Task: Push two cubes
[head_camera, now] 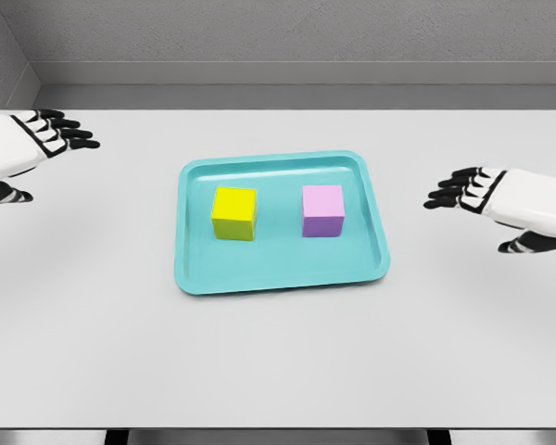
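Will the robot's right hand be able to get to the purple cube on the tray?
Probably yes. The right hand is open and off to the side of the teal tray, with only bare white table between them. The purple cube sits nearest that side, and only the tray's low rim is in the way.
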Controlling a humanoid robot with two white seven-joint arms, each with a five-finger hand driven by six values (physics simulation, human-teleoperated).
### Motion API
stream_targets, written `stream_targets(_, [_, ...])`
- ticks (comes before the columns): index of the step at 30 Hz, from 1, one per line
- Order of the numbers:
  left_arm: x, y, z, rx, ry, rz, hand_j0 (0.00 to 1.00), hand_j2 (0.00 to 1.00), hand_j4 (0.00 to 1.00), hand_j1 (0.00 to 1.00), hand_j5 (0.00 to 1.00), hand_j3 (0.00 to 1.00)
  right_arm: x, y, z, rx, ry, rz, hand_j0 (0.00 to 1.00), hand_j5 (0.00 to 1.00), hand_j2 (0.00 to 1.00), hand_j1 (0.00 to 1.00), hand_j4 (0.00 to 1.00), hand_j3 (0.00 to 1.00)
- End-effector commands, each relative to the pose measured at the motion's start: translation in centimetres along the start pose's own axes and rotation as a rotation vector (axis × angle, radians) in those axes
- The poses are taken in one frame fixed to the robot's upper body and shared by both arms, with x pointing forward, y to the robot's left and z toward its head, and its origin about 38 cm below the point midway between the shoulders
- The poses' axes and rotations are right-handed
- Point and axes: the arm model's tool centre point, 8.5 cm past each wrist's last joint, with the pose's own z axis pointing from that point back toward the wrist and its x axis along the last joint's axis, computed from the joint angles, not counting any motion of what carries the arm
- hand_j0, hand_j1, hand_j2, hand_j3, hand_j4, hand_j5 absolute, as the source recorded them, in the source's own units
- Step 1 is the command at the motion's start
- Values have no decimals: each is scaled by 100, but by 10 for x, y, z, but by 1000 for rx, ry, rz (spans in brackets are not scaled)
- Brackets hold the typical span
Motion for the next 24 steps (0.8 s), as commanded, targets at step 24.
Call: stream_targets(24, [50,-32,-78,-98,-135,-142,73,73,73,73,73,73,-63,-9,-128,255,69,119,62,62,62,62,62,62])
